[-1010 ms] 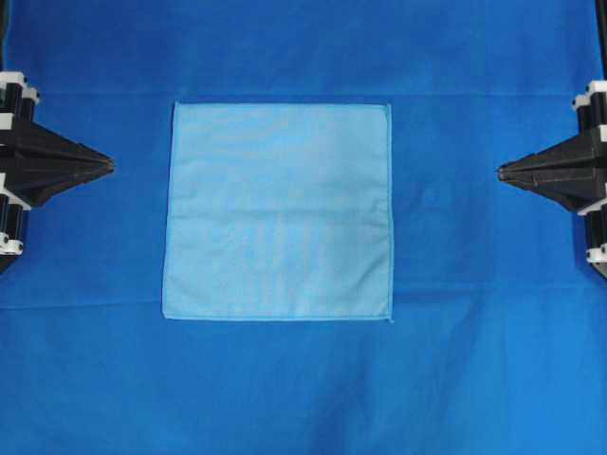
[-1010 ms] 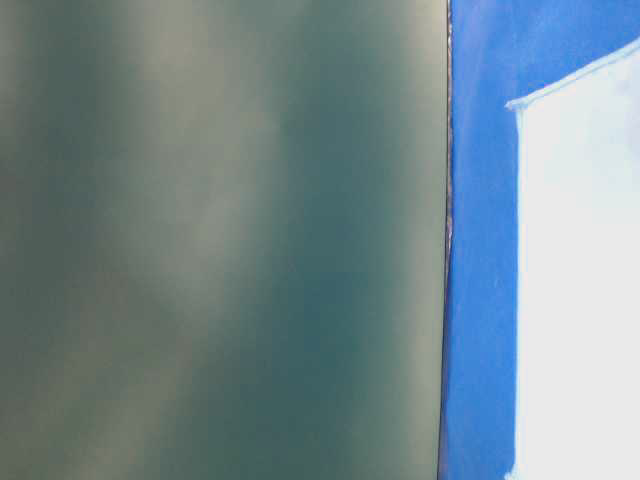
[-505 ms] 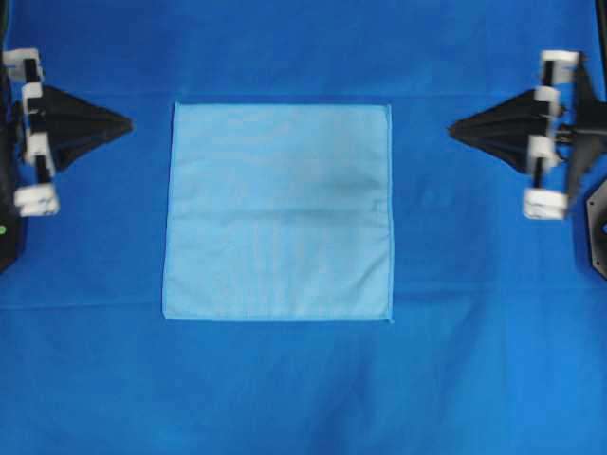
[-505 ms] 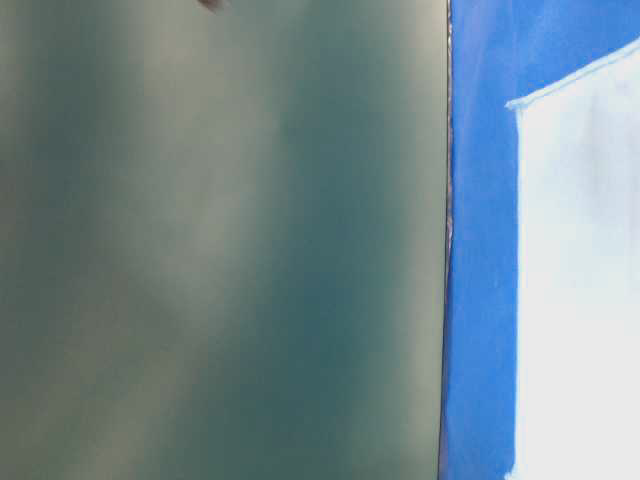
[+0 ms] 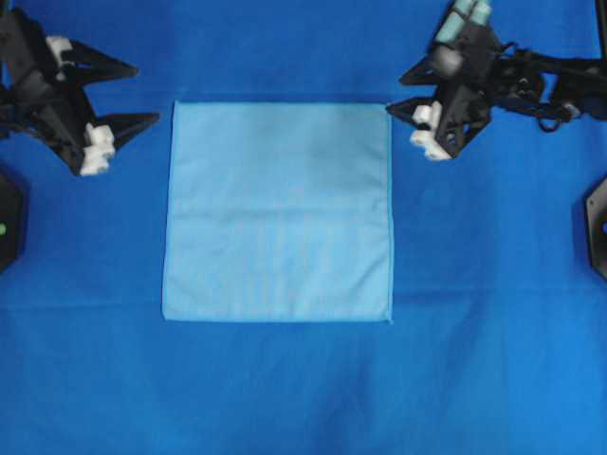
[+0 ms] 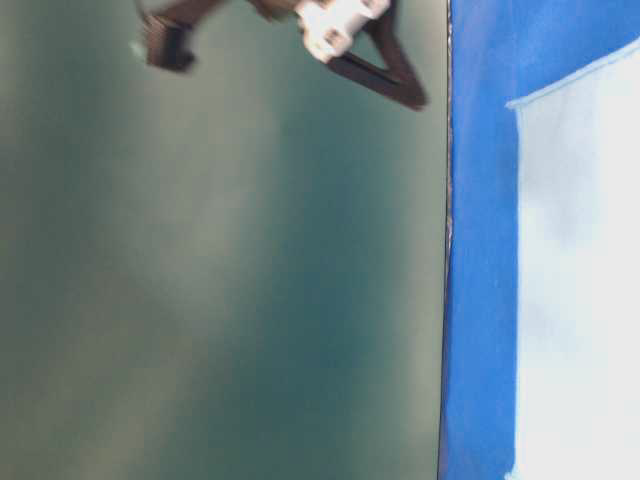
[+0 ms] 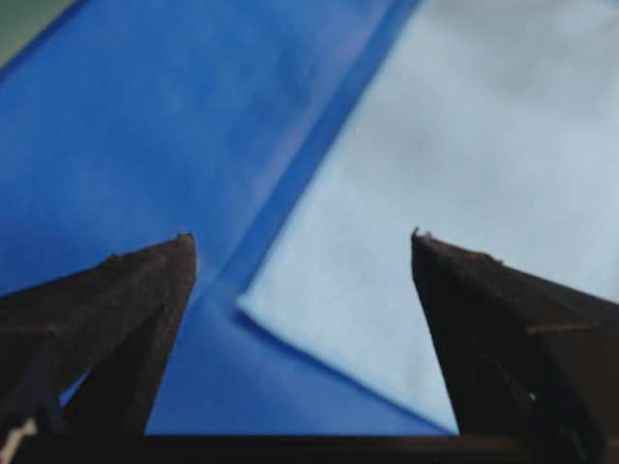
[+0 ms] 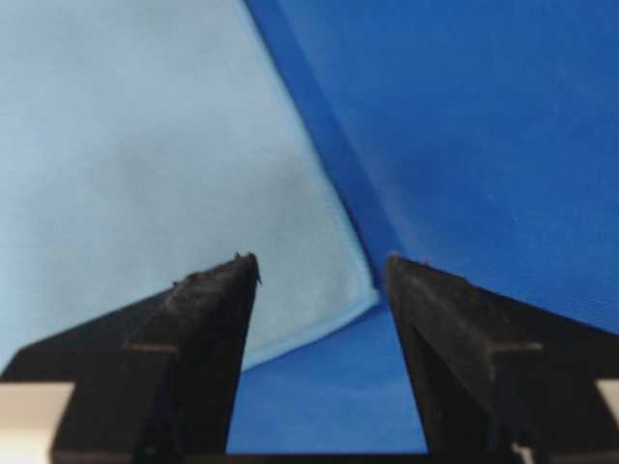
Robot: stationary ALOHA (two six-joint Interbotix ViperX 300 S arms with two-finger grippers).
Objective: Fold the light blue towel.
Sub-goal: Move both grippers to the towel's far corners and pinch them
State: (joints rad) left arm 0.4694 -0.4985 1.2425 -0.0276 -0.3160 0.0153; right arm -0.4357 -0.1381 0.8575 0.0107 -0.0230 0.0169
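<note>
Overhead, flat light blue towel (image 5: 277,210) between left gripper (image 5: 144,93) and right gripper (image 5: 396,93), both spread apart

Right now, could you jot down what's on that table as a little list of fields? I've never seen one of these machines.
Towel: light blue towel, square, lying flat and unfolded
Surface: deep blue cloth under the towel
Left gripper: jaws open, beside the towel's far left corner, holding nothing
Right gripper: jaws open, beside the towel's far right corner, holding nothing
Contact: neither gripper grips the towel
Folding: not yet begun
</note>
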